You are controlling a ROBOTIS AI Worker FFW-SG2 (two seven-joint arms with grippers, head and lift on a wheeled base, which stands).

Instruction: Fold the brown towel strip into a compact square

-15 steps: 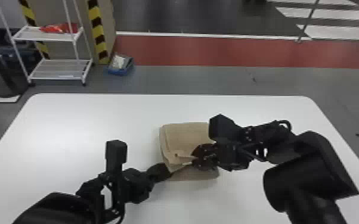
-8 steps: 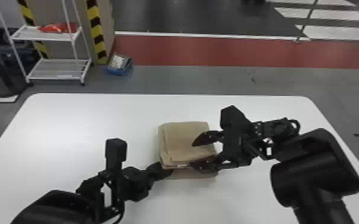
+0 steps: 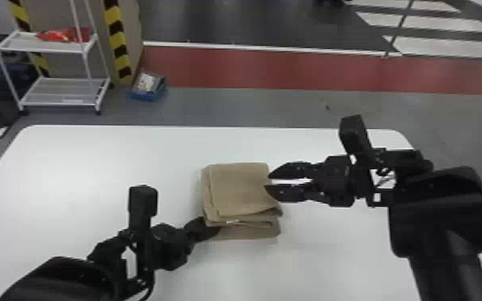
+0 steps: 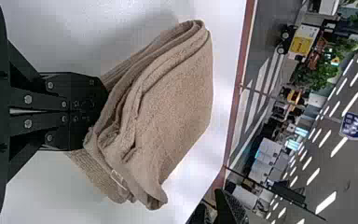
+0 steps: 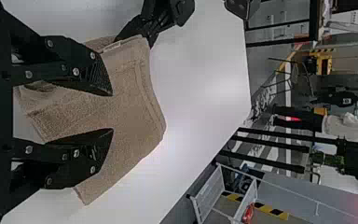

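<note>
Head view: R tool (image 3: pixel 268 181), fingers wide apart, gripping nothing; tips at the R edge of the brown towel strip (image 3: pixel 240 188). R wrist view: wide gap, w/ cloth showing between the fingers. L tool (image 3: pixel 211 232): fingers together, tips tucked at the L near corner, under the upper folds & against the lower ply (image 3: pixel 248 233); whether any cloth is pinched, cannot tell.

Step in hand (judged): settling & squaring the fold, w/ L tool as anchor; work well advanced. Method: rest R tool lightly atop the stack, then ease L tool out low & straight back along its own line, so upper folds don't ride w/ it. Next, nudge edges flush, esp. on the robot's side. Main risk: L tips snagging & reopening the corner.

Outward: towel lies between the 2 tools, folded several layers thick, roughly square; lower ply juts from under the stack toward the robot. Beneath: white counter (image 3: pixel 92 168). Beyond, past its far edge: white cart (image 3: pixel 58 95) on floor, L side.
</note>
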